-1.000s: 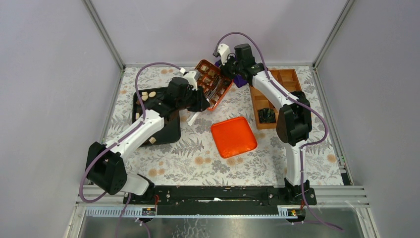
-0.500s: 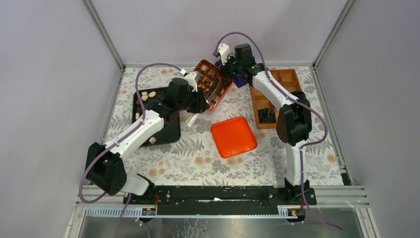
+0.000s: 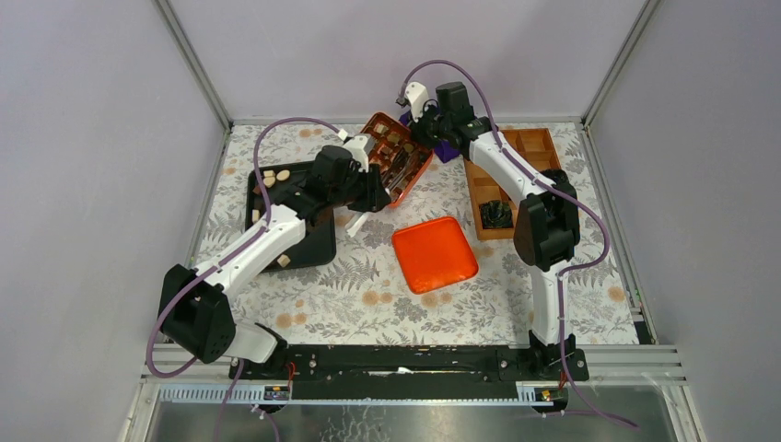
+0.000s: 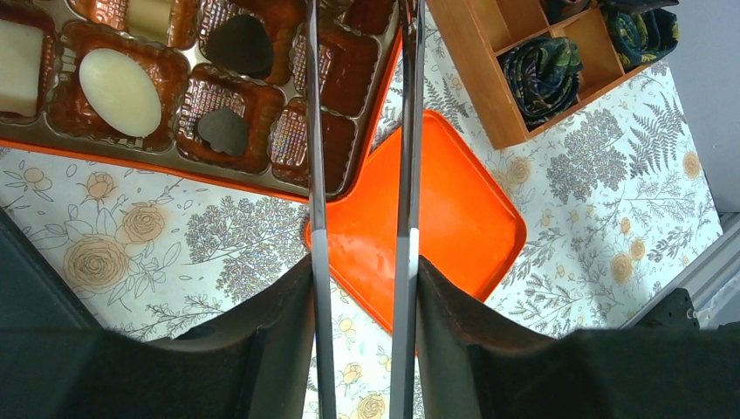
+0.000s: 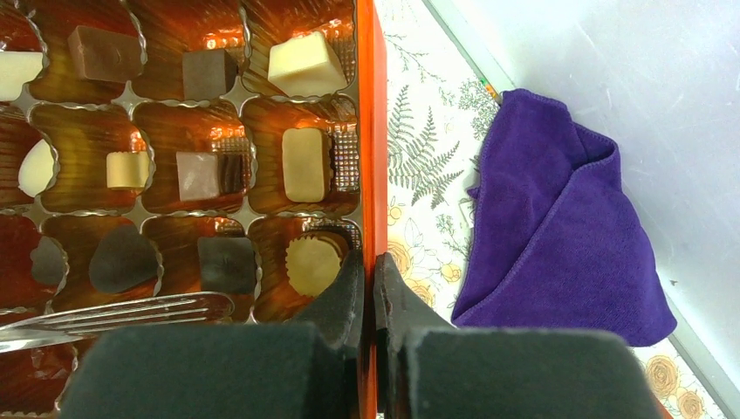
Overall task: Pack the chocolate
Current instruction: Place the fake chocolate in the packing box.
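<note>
The orange chocolate box [image 3: 398, 158] stands tilted at the back of the table. Its gold cells hold several chocolates, such as a cream oval [image 4: 120, 80], a dark heart [image 4: 223, 131] and a cream block [image 5: 304, 63]. My right gripper [image 5: 373, 271] is shut on the box's right wall [image 5: 367, 131]. Steel tongs [image 4: 407, 175] sit in my left gripper [image 4: 362, 271], which is partly open around them, their two blades apart and reaching over the box's near corner. The ridged tong tip [image 5: 131, 312] lies over the lower cells with nothing seen in it.
The orange lid [image 3: 434, 254] lies flat mid-table, just below the box. A black tray [image 3: 313, 244] at the left carries loose chocolates [image 3: 272, 177]. At the right is a wooden divided box [image 3: 516, 175] holding dark wrappers [image 3: 497, 214]. A purple cloth [image 5: 558, 227] lies behind the box.
My left gripper has edged slightly toward the box with the tongs. The right arm and the box have not moved.
</note>
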You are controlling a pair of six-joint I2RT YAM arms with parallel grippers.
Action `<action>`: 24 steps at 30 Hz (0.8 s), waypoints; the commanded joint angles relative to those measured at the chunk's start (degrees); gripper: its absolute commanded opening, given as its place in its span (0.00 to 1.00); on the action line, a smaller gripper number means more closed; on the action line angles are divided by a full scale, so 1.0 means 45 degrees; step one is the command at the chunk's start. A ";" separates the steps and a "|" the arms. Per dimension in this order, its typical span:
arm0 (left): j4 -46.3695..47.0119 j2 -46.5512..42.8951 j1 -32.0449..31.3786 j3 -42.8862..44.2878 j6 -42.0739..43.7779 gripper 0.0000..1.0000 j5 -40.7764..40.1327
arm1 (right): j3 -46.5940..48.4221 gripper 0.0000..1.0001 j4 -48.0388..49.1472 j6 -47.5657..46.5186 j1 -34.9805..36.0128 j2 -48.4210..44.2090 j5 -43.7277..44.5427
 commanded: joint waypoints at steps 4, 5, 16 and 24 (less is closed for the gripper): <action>0.0428 -0.0272 -0.0125 0.0242 0.0036 0.47 -0.0454 | 0.0593 0.00 0.0835 0.0571 0.0158 -0.0448 -0.0307; 0.0444 -0.0445 -0.0128 0.0219 -0.0018 0.47 -0.0531 | 0.0561 0.00 0.0832 0.0615 0.0144 -0.0450 -0.0298; -0.0312 -0.2269 -0.0120 -0.0770 -0.0394 0.46 -0.1935 | 0.0309 0.00 0.0894 0.1432 -0.0085 -0.0297 -0.0564; -0.2360 -0.3186 0.0037 -0.0708 -0.0365 0.46 -0.3416 | 0.0285 0.00 0.0960 0.2670 -0.0374 0.0583 -0.0866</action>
